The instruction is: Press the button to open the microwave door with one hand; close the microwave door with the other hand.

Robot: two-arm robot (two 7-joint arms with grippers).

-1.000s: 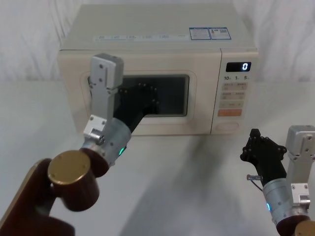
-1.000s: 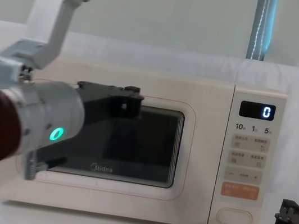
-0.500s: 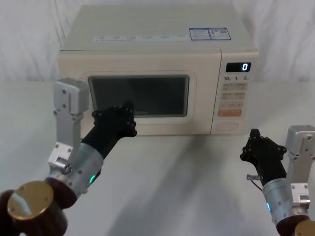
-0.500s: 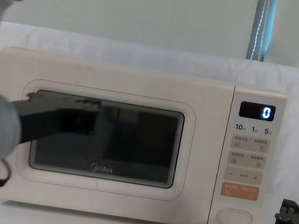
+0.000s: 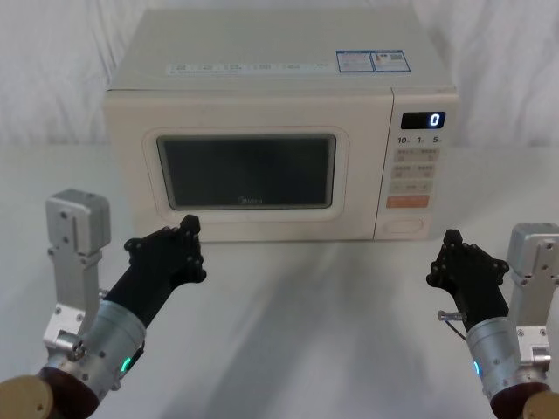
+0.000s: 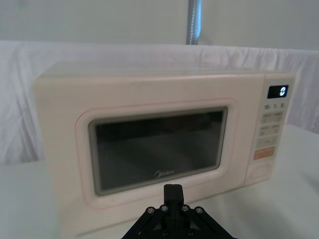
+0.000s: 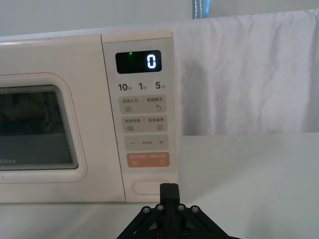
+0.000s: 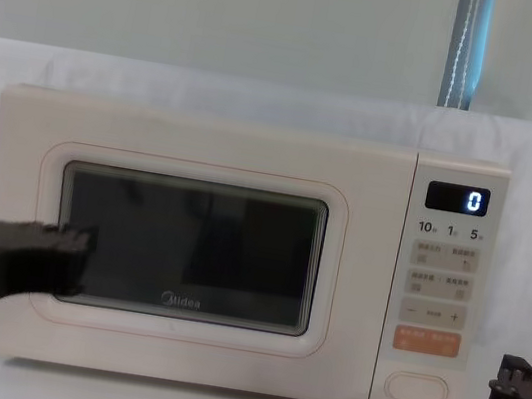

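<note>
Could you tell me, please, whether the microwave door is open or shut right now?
Shut. The microwave door sits flush with the control panel, with no gap along its edge in the head and chest views.

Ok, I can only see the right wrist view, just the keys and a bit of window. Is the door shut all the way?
Observer: Yes. In the head view the door lies flush with the front along its whole width.
Operator: Where's the other pincer?
Observer: The left pincer is low, in front of the door's lower left corner, and clear of it.
Operator: Is my pincer close to the big button?
Observer: Not very. From above, a stretch of bare table lies between the right pincer and the button, and the pincer sits a little to the button's right.
</note>
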